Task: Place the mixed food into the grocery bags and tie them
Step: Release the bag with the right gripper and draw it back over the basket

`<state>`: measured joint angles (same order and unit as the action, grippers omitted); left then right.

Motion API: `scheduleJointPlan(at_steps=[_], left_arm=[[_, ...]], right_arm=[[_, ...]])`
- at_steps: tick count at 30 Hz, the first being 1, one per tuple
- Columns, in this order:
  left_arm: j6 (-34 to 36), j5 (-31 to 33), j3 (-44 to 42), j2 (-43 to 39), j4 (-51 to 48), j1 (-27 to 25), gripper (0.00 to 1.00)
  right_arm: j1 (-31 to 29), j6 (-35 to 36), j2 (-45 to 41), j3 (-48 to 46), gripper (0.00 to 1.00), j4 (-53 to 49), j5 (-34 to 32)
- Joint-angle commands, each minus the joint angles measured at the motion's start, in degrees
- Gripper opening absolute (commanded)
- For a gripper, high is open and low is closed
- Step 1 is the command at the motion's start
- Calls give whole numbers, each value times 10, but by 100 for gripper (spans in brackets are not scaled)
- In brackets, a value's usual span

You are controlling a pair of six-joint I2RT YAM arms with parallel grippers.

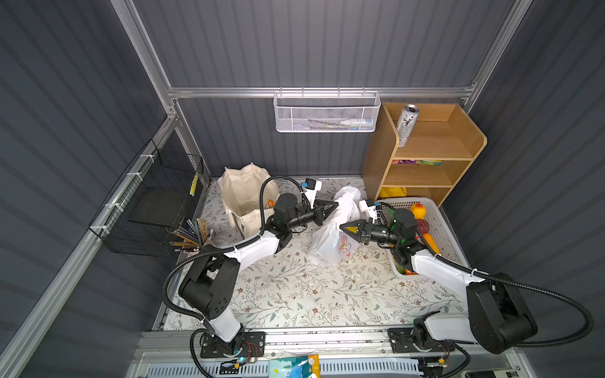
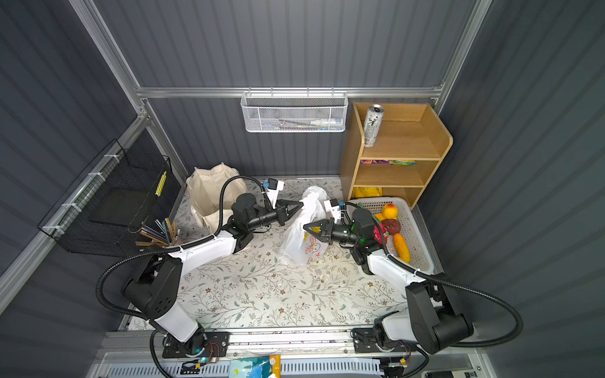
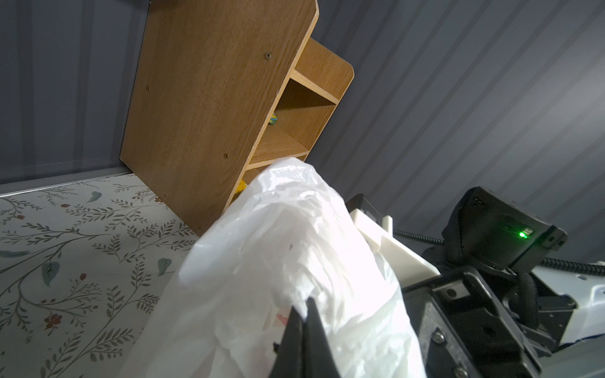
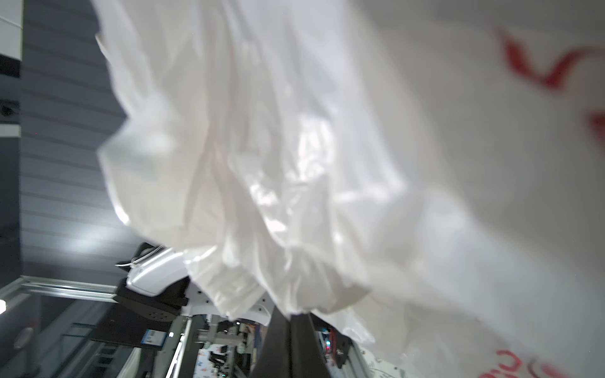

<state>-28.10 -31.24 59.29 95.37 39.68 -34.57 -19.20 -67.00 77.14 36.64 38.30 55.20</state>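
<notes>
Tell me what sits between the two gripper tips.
The white plastic bag: in both top views its bunched upper part runs between the left gripper and the right gripper, each shut on it.

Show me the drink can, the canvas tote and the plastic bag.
silver drink can [image 1: 407,127]: a top view, side wall.
canvas tote [image 1: 239,193]: a top view, inner wall.
plastic bag [image 1: 325,243]: a top view, lower body.

Dark grey ribbed wall panels [image 1: 294,39] close the cell in on the left, far and right sides, braced by an aluminium frame rail [image 1: 229,92]. A white mesh basket [image 1: 327,113] hangs from that rail on the far wall. A wooden shelf unit [image 1: 379,153] stands in the far right corner. A black wire basket [image 1: 137,242] is tied to the left wall. A floral-print tabletop [image 1: 294,294] covers the floor.
</notes>
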Motion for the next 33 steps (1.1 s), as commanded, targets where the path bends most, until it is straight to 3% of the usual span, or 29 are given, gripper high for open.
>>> scheduleJointPlan(at_steps=[1,7,12,25,29,33], left_arm=[[-6,31,18,-10,-9,5,0],[-26,101,21,-45,-36,62,0],[-8,119,26,-67,-85,94,0],[-5,237,-19,-113,-200,153,0],[-4,228,-30,-104,-211,157,0],[15,157,-14,-89,-198,156,0]], right_arm=[[17,3,-7,-4,0,1,3],[94,11,-52,-40,0,-35,14],[168,49,-85,-71,0,-110,-28],[300,21,-75,-103,0,-78,-75],[312,18,-59,-102,0,-73,-62],[310,9,-39,-92,0,-47,-26]])
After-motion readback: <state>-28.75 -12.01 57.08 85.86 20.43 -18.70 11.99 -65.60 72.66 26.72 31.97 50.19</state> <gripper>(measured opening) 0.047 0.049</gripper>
